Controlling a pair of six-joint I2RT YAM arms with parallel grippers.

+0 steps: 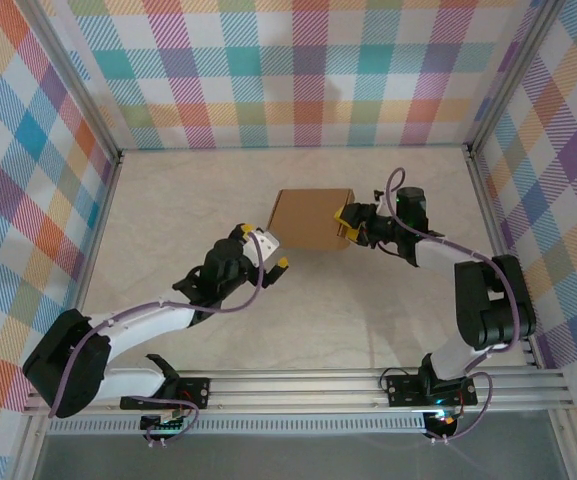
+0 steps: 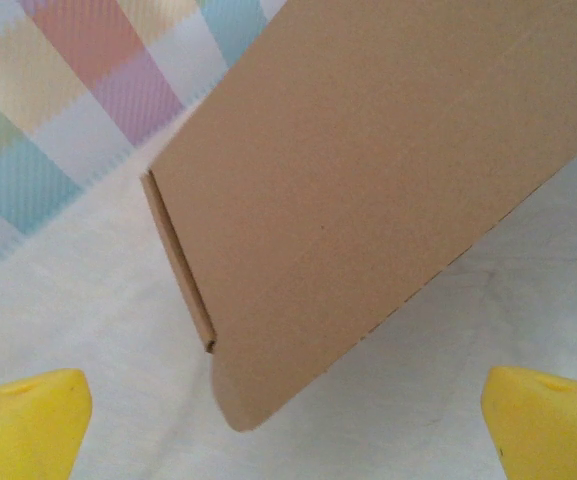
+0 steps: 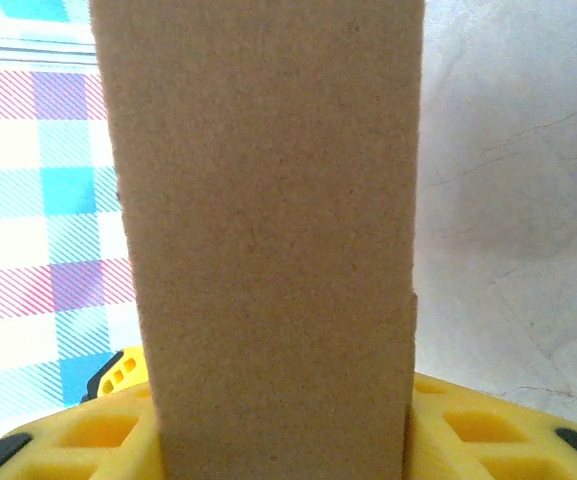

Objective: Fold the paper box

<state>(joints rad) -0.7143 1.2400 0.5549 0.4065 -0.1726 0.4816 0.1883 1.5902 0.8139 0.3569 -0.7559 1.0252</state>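
The paper box (image 1: 311,218) is a plain brown cardboard box, folded up and held up above the middle of the table. My right gripper (image 1: 348,226) is shut on its right end. In the right wrist view the box (image 3: 268,230) stands between the yellow fingers (image 3: 488,435), touching both. My left gripper (image 1: 265,247) stands open just off the box's near left corner, touching nothing. In the left wrist view the box (image 2: 368,180) hangs ahead with a rounded flap corner (image 2: 236,408) pointing at the open gripper (image 2: 288,428); both yellow fingertips (image 2: 28,425) sit wide apart.
The cream tabletop (image 1: 218,190) is fenced by plaid walls (image 1: 288,70) at the back and both sides. A metal rail (image 1: 308,385) carrying the arm bases runs along the near edge.
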